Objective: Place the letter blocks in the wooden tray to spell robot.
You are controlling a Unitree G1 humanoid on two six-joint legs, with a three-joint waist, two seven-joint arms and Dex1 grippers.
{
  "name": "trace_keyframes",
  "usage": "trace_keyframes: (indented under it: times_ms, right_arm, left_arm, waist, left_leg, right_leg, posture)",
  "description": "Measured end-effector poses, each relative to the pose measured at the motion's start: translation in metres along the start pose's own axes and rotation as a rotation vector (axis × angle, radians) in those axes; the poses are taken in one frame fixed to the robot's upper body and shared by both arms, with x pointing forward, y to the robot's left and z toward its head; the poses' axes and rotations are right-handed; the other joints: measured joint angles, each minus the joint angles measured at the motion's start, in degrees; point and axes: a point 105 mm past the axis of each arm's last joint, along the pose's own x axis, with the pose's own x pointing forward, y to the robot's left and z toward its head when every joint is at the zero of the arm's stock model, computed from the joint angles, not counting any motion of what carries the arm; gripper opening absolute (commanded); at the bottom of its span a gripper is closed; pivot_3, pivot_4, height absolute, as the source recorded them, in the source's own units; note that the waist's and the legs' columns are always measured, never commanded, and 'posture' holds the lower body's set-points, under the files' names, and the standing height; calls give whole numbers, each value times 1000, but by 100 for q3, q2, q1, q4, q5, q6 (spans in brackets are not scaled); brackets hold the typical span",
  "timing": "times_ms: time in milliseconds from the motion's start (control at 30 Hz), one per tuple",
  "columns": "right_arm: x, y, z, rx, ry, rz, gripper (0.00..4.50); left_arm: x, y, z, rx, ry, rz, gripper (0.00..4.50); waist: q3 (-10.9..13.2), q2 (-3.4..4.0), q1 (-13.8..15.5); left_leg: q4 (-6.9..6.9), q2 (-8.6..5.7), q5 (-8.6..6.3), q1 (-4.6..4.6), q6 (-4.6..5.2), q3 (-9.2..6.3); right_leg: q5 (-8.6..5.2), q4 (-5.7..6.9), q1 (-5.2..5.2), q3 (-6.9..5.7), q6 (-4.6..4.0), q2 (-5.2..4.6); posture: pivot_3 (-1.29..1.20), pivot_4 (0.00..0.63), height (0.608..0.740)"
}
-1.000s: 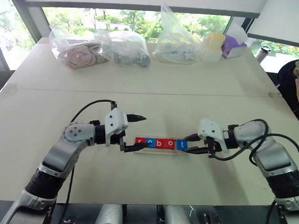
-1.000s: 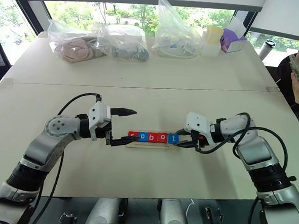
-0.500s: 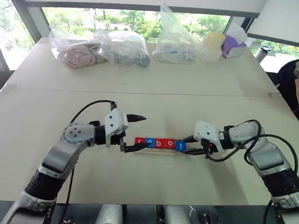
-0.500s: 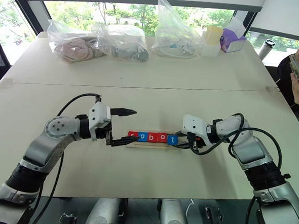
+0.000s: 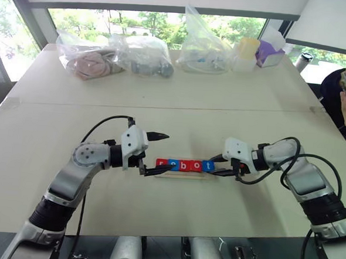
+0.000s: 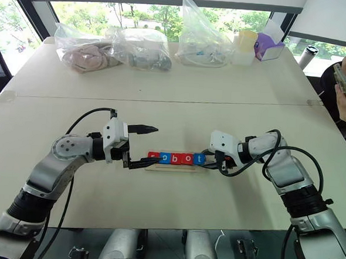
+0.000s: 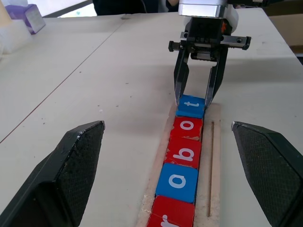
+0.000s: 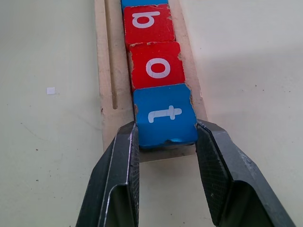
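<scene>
right gripper (image 8: 165, 137) now nearer the tray (image 8: 105, 56), pinching blue t block (image 8: 164, 116), left gripper (image 5: 158, 154) spread wide

Office-like room — pale tables (image 5: 180, 100), big windows (image 5: 156, 23), bagged supplies (image 5: 142, 54) by the glass

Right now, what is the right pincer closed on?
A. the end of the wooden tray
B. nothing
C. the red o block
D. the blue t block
D: the right pincer has a finger on each side of the blue t block, last in the row on the wooden tray.
</scene>
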Motion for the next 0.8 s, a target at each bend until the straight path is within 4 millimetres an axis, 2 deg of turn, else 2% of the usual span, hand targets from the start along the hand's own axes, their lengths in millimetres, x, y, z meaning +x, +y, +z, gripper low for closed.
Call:
trace_keyframes:
  times_ms: [200,400,433,800]
  right_arm:
    - [0,1,0,2,0,7,1119]
    - [0,2,0,9,3,20,4255]
    - [0,2,0,12,4,21,4415]
    - [-5,-9,3,7,5,-22,4415]
  left_arm:
    - [0,0,0,0,0,0,4500]
    - [0,0,0,0,0,1,4500]
    - [0,0,0,0,-1,1,4500]
    - [1,0,0,-2,-4,5,4500]
  waist:
    - [0,0,0]
    - [0,0,1]
    - [0,0,0]
    - [0,0,0]
  left_leg:
    - [1,0,0,0,0,0]
    - [1,0,0,0,0,0]
    - [1,0,0,0,0,0]
    - [1,0,0,1,0,0]
  right_leg:
    - [0,1,0,0,0,0]
    - [0,1,0,0,0,0]
    - [0,1,0,0,0,0]
    - [0,3,0,0,0,0]
  posture:
    - [0,150,740]
    - [0,150,740]
    - [0,150,740]
    - [0,150,740]
